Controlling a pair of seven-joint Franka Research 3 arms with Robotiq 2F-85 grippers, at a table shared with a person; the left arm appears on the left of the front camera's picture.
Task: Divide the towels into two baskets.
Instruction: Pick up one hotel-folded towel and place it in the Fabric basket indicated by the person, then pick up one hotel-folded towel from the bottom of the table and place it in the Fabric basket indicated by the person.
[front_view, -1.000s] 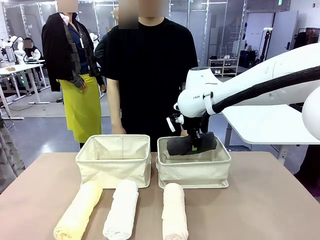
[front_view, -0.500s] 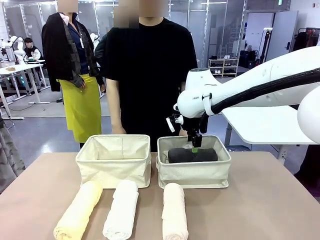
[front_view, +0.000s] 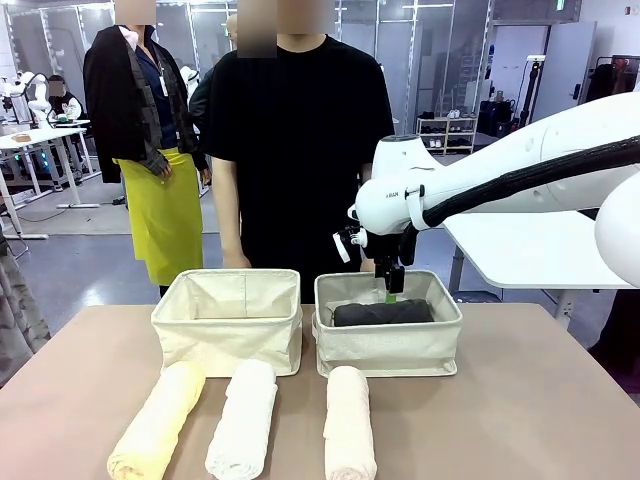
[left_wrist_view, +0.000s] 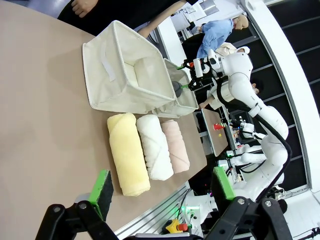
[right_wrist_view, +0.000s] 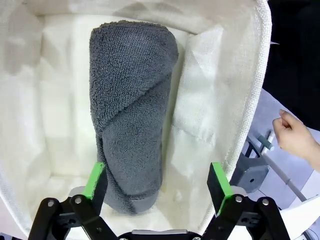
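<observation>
One of four towels is judged to be sorted. Taking the far edge of the surface (front_view: 520, 400) as 12 o'clock, the grey towel (front_view: 383, 313) is seen lying in the right basket (front_view: 390, 350) at about 1 o'clock, flat on the basket's floor and crosswise to its side walls. The right tool (front_view: 392, 285) hangs just above that roll at the basket's far rim. In the right wrist view its fingers are spread wide apart, with one edge of the roll below and between them and nothing clamped, so the towel is taken as released.

The left basket (front_view: 228, 320), at about 11 o'clock and just beside the first, has no towel in it. Three rolls are left on the surface, side by side toward 6 o'clock: the yellow towel (front_view: 157, 420) at about 7 o'clock, the white towel (front_view: 243, 418) next to it, and the pink towel (front_view: 349, 425) nearest 6 o'clock, just before the right basket.

The left tool (left_wrist_view: 162, 186) is held off the surface with its fingers wide apart and nothing between them.

A person (front_view: 300, 150) stands at 12 o'clock behind the baskets.

For an even split, one more towel would be owed to the right basket and two to the left.
</observation>
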